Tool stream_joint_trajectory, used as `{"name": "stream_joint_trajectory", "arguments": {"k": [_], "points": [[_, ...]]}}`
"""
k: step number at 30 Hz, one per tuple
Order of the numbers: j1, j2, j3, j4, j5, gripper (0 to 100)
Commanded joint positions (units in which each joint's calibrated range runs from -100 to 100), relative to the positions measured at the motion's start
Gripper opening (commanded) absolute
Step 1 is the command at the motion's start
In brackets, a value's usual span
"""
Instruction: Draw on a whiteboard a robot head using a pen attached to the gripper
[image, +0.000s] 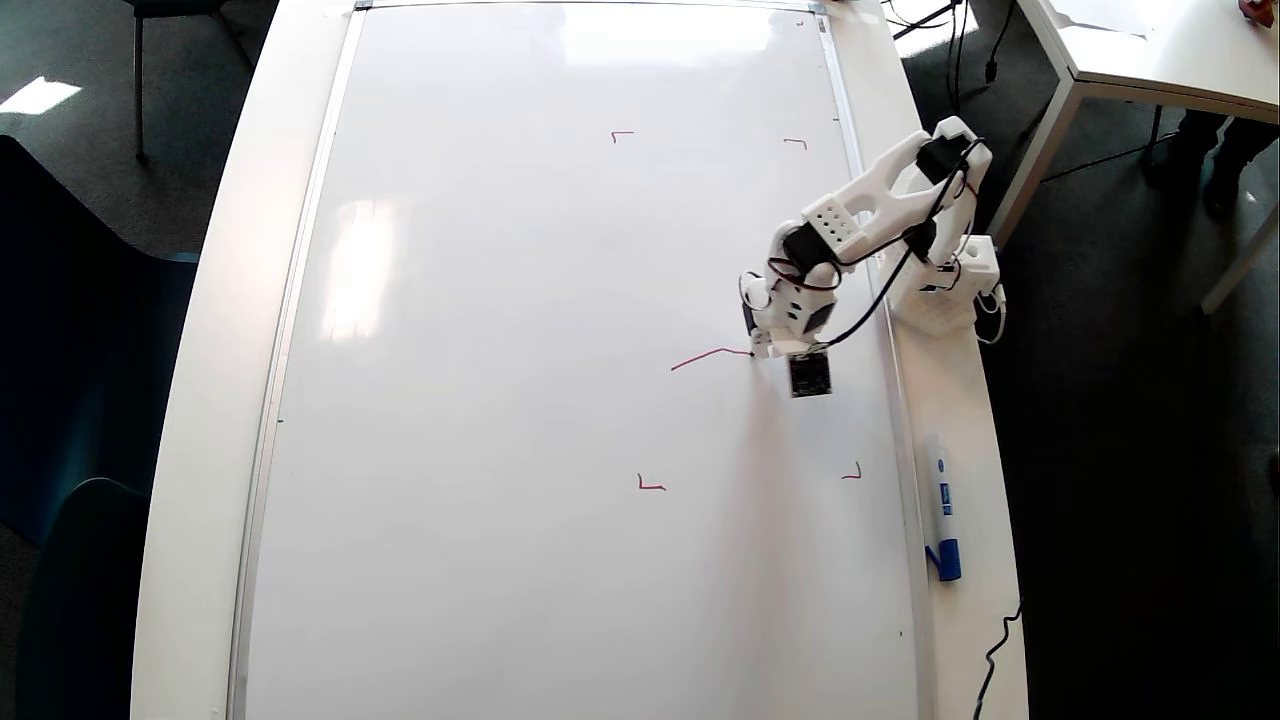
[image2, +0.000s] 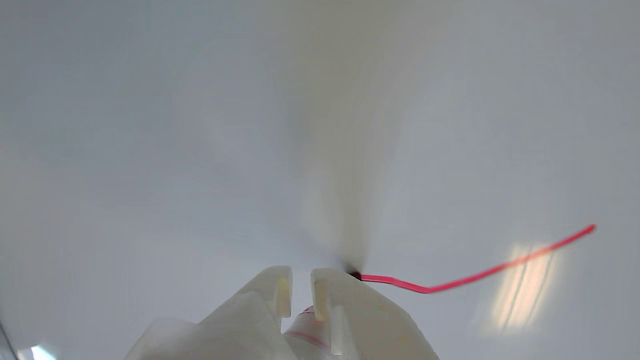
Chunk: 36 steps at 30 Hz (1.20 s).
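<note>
My gripper (image2: 301, 280) sits low over the board (image: 500, 350), jaws nearly closed w/ a thin slit between them, clamped on the pen (image2: 306, 334), whose barrel w/ its red band shows just behind the slit in the wrist view. The tip itself is hidden, but a dark red dot at the jaw's edge marks where it meets the surface.

The head (image: 710, 356) is barely begun: one wobbly red stroke so far, running from my gripper (image: 760, 350) toward the left in the overhead view. It lies inside the 4 corner marks (image: 651, 485), nearer the bottom pair. A spare blue-cap marker (image: 942, 510) lies off the board's right edge; not needed.

To do this stroke well, I reckon: keep pressure light & even so the line doesn't skip or smear, hold wrist height constant, move slowly, and turn corners w/out lifting. Stay within the marks, leaving room for eyes & antenna. Risk: a glossy surface lets the tip slide, so wobble grows w/ speed.
</note>
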Motion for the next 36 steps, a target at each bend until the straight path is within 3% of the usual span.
{"name": "stream_joint_trajectory", "arguments": {"k": [1,18,36], "points": [[-3.7,-6.2,9.9,-0.2,-1.4,1],[0.8,-17.7,20.2,-0.2,-3.7,1],[23.0,-18.5,23.8,0.7,-3.2,1]]}}
